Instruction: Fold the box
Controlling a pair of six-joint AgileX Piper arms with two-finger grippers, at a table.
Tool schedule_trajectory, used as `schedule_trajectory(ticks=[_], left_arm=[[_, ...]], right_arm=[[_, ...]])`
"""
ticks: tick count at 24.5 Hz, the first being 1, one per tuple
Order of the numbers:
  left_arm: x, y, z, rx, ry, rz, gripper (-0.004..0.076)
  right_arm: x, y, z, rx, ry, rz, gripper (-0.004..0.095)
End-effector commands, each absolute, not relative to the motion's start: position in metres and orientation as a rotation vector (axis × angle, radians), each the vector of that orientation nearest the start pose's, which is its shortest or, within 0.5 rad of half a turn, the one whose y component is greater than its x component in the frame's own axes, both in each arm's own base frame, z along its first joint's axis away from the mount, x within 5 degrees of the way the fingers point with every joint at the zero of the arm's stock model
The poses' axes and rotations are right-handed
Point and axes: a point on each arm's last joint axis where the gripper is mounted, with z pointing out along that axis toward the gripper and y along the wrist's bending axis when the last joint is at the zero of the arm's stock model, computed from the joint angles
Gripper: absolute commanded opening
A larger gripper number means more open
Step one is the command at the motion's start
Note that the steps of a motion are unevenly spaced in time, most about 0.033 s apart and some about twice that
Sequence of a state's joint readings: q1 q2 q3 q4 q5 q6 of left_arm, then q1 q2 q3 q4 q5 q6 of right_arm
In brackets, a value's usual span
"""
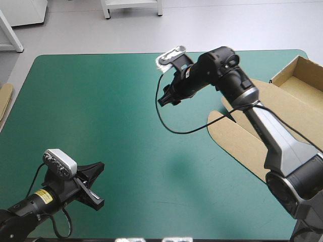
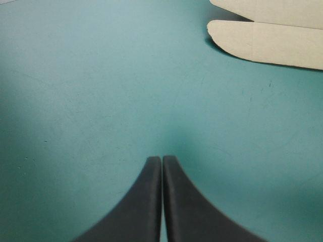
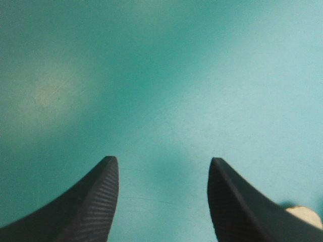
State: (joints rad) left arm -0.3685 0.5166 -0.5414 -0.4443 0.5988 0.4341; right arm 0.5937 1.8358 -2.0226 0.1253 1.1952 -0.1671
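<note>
Two end effectors are at work over the teal-green counter [image 1: 126,126], and neither one has hold of anything. The left end effector [image 2: 162,160] sits in the lower left of the high view, its black fingers [image 2: 144,201] pressed together into one pointed arch with bare cover beneath and around them. The right end effector [image 3: 162,160] is up near the top centre of the high view, its fingers standing well apart (nothing lies between them but cover), and it is clear of the board. The box [image 1: 234,138] lies along the right side of the high view, partly under the right arm, which crosses above it. Most of the brown sheet is flat on the counter, with two rounded flaps [image 2: 262,43] reaching toward the middle of the frame. At the upper right corner some of its walls stand raised, forming an open tray shape. From the left wrist view those two flaps show ahead of the closed fingers and off to one side, well apart from them. An edge of more board [image 1: 5,101] shows at the left margin of the high view, at the counter's left edge.
</note>
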Motion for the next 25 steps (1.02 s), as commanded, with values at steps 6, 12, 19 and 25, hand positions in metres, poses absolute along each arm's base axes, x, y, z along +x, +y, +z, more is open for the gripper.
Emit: schedule_trajectory(ticks=[6, 12, 19, 25], left_arm=[[0.088, -0.057, 0.322, 0.532, 1.859, -0.458, -0.0008], [0.088, -0.057, 0.322, 0.53, 1.858, -0.458, -0.0008], [0.088, -0.057, 0.32, 0.53, 1.864, -0.457, -0.0008], [0.09, -0.058, 0.308, 0.508, 1.889, -0.475, -0.0008]], right_arm=[[0.306, 0.235, 0.382, -0.966, 2.392, 0.314, 0.0435], [0.285, 0.22, 0.381, -0.946, 2.35, 0.331, 0.036], [0.235, 0.182, 0.364, -0.811, 2.194, 0.387, 0.036], [0.17, 0.13, 0.319, -0.687, 2.059, 0.427, 0.034]])
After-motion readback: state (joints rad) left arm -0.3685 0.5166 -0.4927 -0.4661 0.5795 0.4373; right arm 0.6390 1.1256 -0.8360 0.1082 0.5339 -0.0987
